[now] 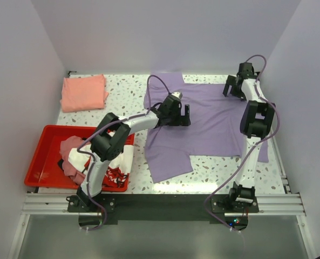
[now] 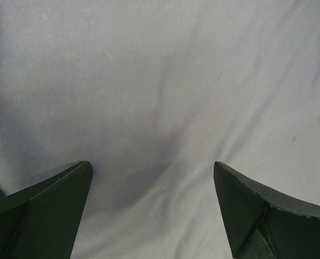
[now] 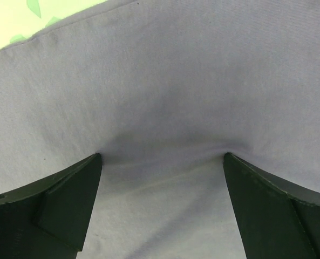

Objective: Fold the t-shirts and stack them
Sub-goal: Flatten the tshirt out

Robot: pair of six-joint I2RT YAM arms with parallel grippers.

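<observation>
A lavender-purple t-shirt [image 1: 213, 116] lies spread flat across the middle and right of the table. My left gripper [image 1: 182, 116] is open and low over its left-centre; the left wrist view shows only purple cloth [image 2: 160, 97] between the spread fingers. My right gripper [image 1: 232, 86] is open at the shirt's far right edge, fingertips pressed onto the cloth [image 3: 165, 108]. A folded salmon-pink t-shirt [image 1: 84, 93] lies at the far left. A white tee with red print [image 1: 119, 164] and a dusty pink one [image 1: 73, 154] are bunched in the tray.
A red plastic tray [image 1: 43, 156] stands at the near left. The speckled table top [image 1: 224, 167] shows in front of the purple shirt. White walls close in the left, back and right sides. A strip of table [image 3: 19, 21] shows beyond the shirt's hem.
</observation>
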